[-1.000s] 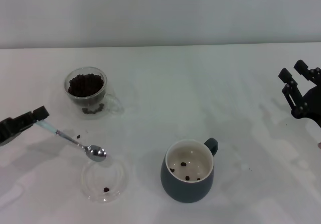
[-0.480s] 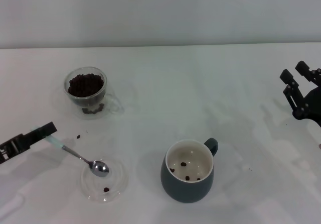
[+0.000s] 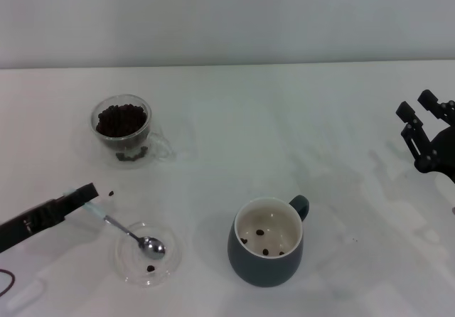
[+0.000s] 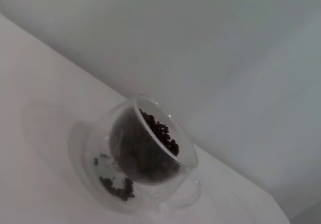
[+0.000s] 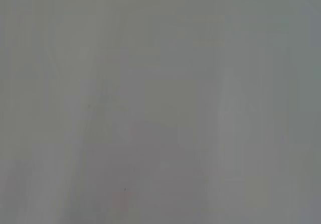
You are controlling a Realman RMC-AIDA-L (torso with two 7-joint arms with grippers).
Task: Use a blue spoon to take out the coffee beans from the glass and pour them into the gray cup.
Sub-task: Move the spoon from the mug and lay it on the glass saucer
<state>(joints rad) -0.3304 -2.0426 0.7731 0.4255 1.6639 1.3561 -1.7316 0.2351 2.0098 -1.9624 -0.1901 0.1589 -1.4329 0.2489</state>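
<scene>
The glass [image 3: 122, 126] stands at the far left, filled with coffee beans [image 3: 121, 119]; the left wrist view shows the same glass [image 4: 145, 158] and its coffee beans [image 4: 160, 131] from the side. At the near left, my left gripper [image 3: 85, 195] is shut on the pale handle of the blue spoon [image 3: 114, 224]. The spoon slopes down and its silver bowl rests in a clear glass saucer [image 3: 167, 260]. The gray cup [image 3: 266, 260] stands near the front centre with a few beans inside. My right gripper [image 3: 418, 106] hangs open at the far right, away from everything.
One loose bean [image 3: 111, 193] lies on the white table [image 3: 284, 132] close to the left gripper's tip. Another bean [image 3: 150, 268] lies in the saucer. The right wrist view shows only a plain grey surface.
My left gripper has moved toward the front and to the right, carrying the spoon. Its bowl has gone from the saucer's far rim down into the saucer. The right arm has barely moved.
</scene>
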